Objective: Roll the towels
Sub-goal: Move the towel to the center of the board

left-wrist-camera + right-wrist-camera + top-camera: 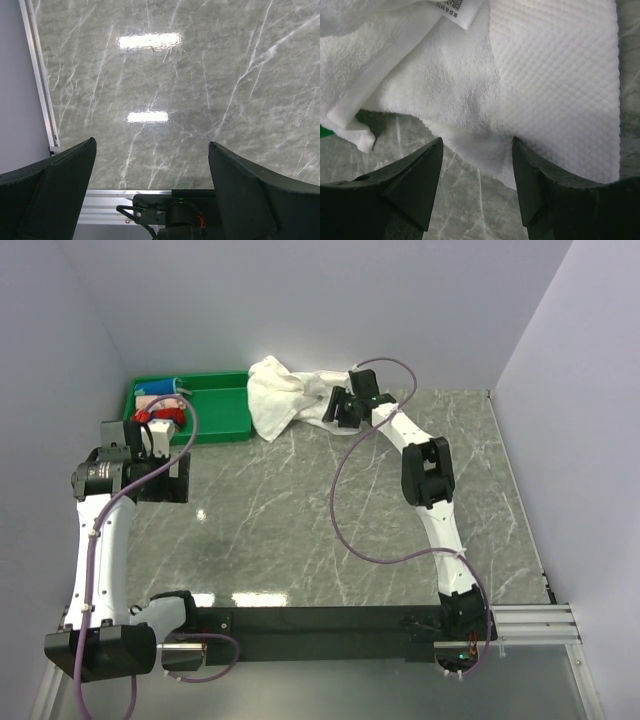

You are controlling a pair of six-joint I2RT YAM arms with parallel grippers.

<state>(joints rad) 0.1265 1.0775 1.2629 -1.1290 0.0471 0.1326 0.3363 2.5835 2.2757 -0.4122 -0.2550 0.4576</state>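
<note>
The white terry towel (280, 395) lies crumpled at the back of the marble table, its left part draped against the green bin. In the right wrist view the towel (530, 75) fills the upper half, with a label near the top and its near edge just past my fingertips. My right gripper (335, 408) (476, 140) stands open at the towel's right end, the cloth edge lying between the tips, unclamped. My left gripper (165, 478) (151, 142) hangs wide open over bare marble on the left, with nothing between its fingers.
A green bin (215, 405) sits at the back left with small coloured cloths (160, 400) inside. Walls enclose the table at the back and sides. The arms' base rail (125, 200) runs along the near edge.
</note>
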